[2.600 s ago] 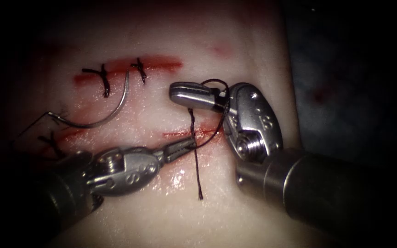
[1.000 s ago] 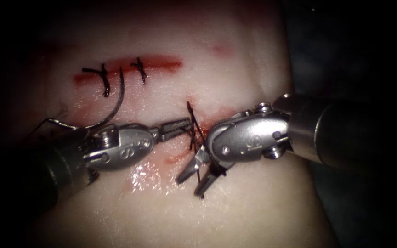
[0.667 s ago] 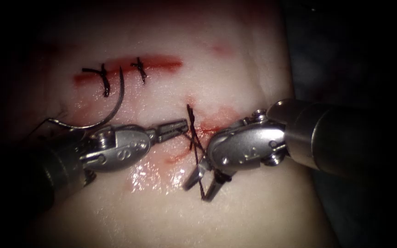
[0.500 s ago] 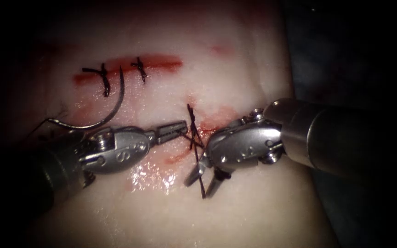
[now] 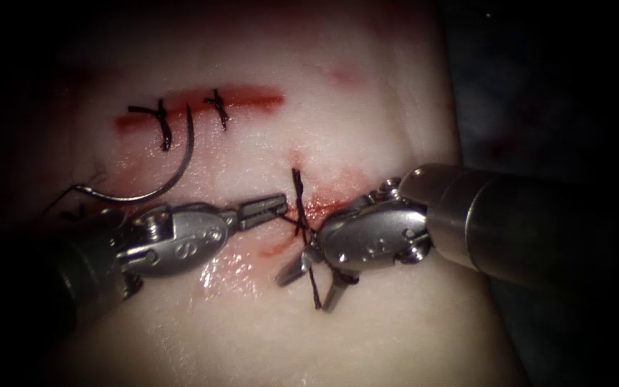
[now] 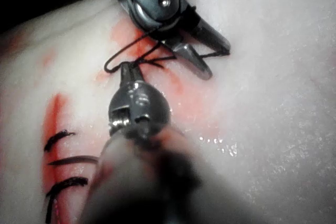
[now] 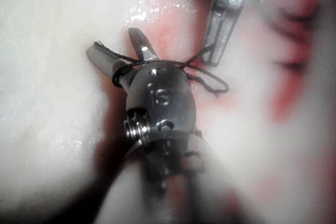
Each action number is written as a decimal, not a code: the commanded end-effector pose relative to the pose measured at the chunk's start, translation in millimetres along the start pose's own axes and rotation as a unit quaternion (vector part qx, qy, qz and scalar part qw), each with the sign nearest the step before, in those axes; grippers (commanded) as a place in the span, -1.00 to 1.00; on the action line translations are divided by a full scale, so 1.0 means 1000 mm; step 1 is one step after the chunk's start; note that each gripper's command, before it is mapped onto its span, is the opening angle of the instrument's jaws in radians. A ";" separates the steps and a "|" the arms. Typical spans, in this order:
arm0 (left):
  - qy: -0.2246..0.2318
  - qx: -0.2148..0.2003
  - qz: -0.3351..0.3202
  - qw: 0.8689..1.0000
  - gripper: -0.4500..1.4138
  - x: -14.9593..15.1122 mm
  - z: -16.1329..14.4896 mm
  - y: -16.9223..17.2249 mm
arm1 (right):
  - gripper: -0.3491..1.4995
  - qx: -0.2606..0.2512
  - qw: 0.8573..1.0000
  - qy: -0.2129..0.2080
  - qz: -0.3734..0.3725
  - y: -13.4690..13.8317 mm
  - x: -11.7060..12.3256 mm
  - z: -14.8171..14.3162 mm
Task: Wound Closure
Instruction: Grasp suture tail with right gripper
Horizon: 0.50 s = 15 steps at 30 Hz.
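My left tool [image 5: 279, 205] lies left of the lower cut [image 5: 327, 203], jaws shut on the dark thread [image 5: 299, 188] beside the stitch; the left wrist view shows it [image 6: 127, 70] pinching a loop of thread [image 6: 112, 62]. From the right, my right tool [image 5: 308, 288] points down with its jaws open, and the short thread tail [image 5: 315, 292] runs between them. In the right wrist view these jaws [image 7: 118, 50] straddle the thread [image 7: 216, 84]. The curved needle [image 5: 178, 169] lies free on the tissue [image 5: 367, 107], held by neither tool and not in the tissue.
Two tied stitches [image 5: 163, 126] [image 5: 218, 109] cross the upper cut [image 5: 252, 95]. Red fluid [image 5: 274, 247] stains the tissue around the lower cut. The tissue's edge [image 5: 456, 143] falls off to a dark surface on the right. The right tool's open jaws [image 6: 207, 56] appear in the left wrist view.
The right tool, earlier above the cut with thread looped round it, swung down and opened its jaws downward over the thread tail. The left tool drew slightly left, holding the thread.
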State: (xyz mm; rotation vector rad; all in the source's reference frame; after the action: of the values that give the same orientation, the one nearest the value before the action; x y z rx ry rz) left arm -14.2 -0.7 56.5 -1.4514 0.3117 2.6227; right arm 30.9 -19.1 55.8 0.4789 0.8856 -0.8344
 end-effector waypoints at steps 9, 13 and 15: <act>0.001 0.001 0.003 1.000 -1.00 0.0001 0.0005 0.0005 | -1.00 -0.013 1.000 0.014 0.015 0.0011 -0.0004 -0.0002; 0.000 0.004 0.005 1.000 -1.00 0.0000 0.0001 0.0018 | -1.00 -0.024 0.999 0.029 0.035 0.0011 -0.0001 -0.0008; -0.003 0.005 0.010 1.000 -1.00 -0.0002 -0.0003 0.0028 | -1.00 -0.040 0.997 0.051 0.049 0.0010 0.0003 -0.0015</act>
State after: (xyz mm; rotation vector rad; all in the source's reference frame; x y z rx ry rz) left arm -13.9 -4.0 56.3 -1.4451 0.3379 2.6368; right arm 30.6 -17.8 54.4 0.4946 0.9668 -0.6951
